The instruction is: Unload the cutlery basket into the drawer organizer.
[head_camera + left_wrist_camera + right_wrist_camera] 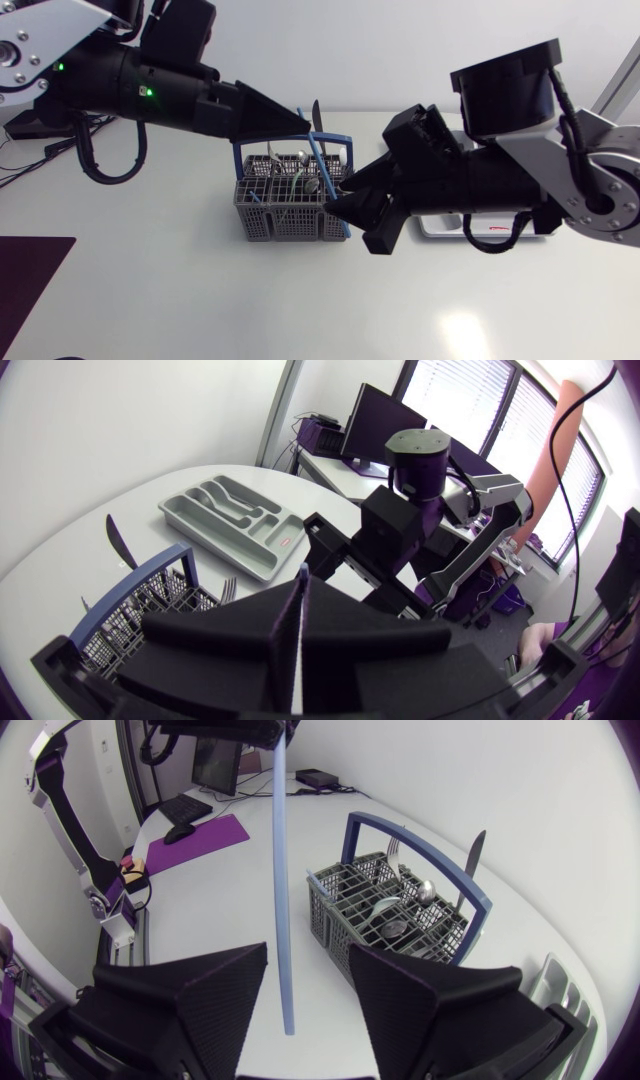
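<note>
The grey cutlery basket point(262, 215) with a blue handle stands mid-table, holding spoons, forks and an upright knife point(315, 115). My left gripper point(302, 124) hovers above its back edge, shut on the upper end of a long thin blue stick point(322, 175). The stick slants down across the basket to my right gripper point(338, 200), which is open at the basket's right side. From the right wrist, the stick point(283, 900) hangs between the spread fingers point(200, 1000), touching neither. The grey drawer organizer point(235, 525) lies to the right of the basket point(140, 610), mostly hidden under my right arm in the head view.
A purple mat point(30, 270) lies at the table's front left corner. A corner of the organizer point(440, 228) shows beneath my right arm. Bare white tabletop stretches in front of the basket point(390, 910).
</note>
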